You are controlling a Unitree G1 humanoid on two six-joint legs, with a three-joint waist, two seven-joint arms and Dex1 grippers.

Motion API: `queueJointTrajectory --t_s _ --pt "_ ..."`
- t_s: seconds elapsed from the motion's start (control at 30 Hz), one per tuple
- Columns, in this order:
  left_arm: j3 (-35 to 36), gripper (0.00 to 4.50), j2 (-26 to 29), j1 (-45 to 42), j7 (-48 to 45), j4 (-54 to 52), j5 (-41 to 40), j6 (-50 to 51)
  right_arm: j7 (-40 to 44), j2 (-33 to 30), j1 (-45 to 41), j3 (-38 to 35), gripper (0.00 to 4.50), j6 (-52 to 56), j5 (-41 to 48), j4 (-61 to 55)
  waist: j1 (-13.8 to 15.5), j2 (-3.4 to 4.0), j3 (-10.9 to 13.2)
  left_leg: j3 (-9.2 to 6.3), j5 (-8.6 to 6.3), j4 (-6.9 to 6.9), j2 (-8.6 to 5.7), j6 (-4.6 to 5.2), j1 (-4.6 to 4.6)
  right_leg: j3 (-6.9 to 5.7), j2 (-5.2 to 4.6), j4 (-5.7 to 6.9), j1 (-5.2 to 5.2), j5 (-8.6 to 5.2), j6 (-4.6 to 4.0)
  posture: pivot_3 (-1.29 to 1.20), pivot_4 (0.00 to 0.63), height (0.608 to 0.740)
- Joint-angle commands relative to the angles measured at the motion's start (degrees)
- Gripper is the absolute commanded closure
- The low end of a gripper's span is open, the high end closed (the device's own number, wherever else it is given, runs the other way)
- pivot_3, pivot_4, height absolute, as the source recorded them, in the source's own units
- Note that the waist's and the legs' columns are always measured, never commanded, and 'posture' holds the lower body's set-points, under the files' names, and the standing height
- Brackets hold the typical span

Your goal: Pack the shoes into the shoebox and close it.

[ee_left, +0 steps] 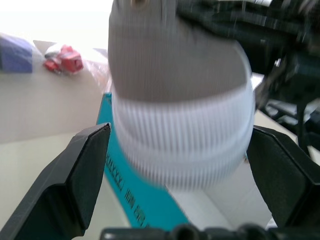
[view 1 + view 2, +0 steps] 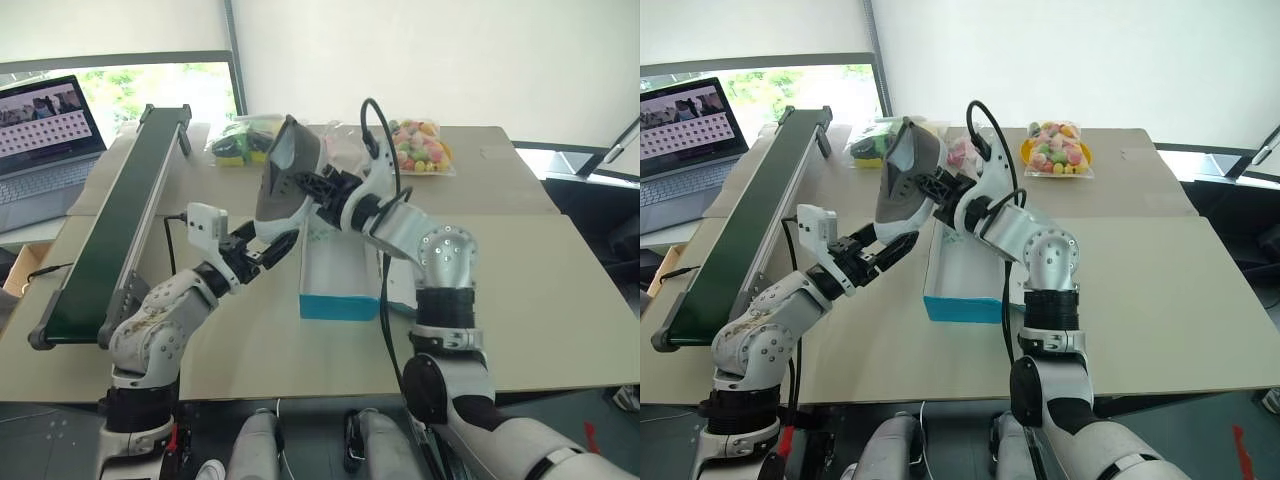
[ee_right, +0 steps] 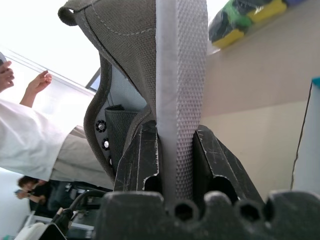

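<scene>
- right gripper [image 3: 176,165] clamped on one grey shoe [image 2: 285,180] — fingers [image 3: 142,160] pinch the edge of the pale sole, seen edge-on in the right wrist view
- shoe is held up off the table, standing roughly on end with its toe down, above the near-left part of the shoebox [image 2: 340,290]
- left gripper [image 2: 272,250] sits just under and beside the shoe's lower end, jaws wide apart; in the left wrist view the ribbed white toe cap sits between the two fingers [image 1: 70,180] with a gap on each side, not gripped
- shoebox is open on the beige table [image 2: 560,300], blue wall facing the robot, white inside; black markings visible on the blue side in the left wrist view
- can't tell if the second shoe is in the box — the arms cover most of the interior
- conveyor belt [image 2: 120,220] runs along the left side of the table, well apart from the box
- laptop [image 2: 45,140] at far left, screen lit
- clear bag of colourful items [image 2: 422,146] at the far edge of the table, behind the box; another bag with green/yellow/black things [image 2: 235,140] to its left, near the far end of the conveyor
- right wrist view also catches a person in a white top [image 3: 30,135] in the background, hand raised
</scene>
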Motion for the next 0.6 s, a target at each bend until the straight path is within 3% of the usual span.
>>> queueJointTrajectory --t_s 0.03,0.27,0.6 --pt "-0.2 0.03 0.8 0.4 -0.8 -3.2 0.8 -1.1 -0.8 -6.2 -1.2 -0.9 4.06 6.1 -1.1 -1.8 0.5 0.00 0.0 0.01 -0.01 -0.02 -0.01 -0.02 0.00 0.00 -0.01 -0.05 0.01 0.00 0.00 0.00 0.150 0.681" --pt "-0.6 0.03 -0.5 0.9 -0.5 -3.0 1.0 -1.3 -0.2 -15.5 2.1 4.4 4.06 24.4 -4.7 -4.1 0.5 0.07 0.0 0.07 0.04 -0.11 -0.03 0.09 -0.01 0.04 -0.04 -0.08 -0.02 0.00 0.00 0.00 0.150 0.681" --pt "0.4 0.03 -1.6 2.1 0.8 -4.8 1.0 -0.8 3.4 -13.5 4.7 11.0 4.06 22.3 -17.5 -0.4 0.2 0.18 0.1 0.03 0.05 -0.08 -0.01 0.11 0.02 0.02 -0.01 -0.04 -0.02 0.01 0.02 0.00 0.150 0.681"
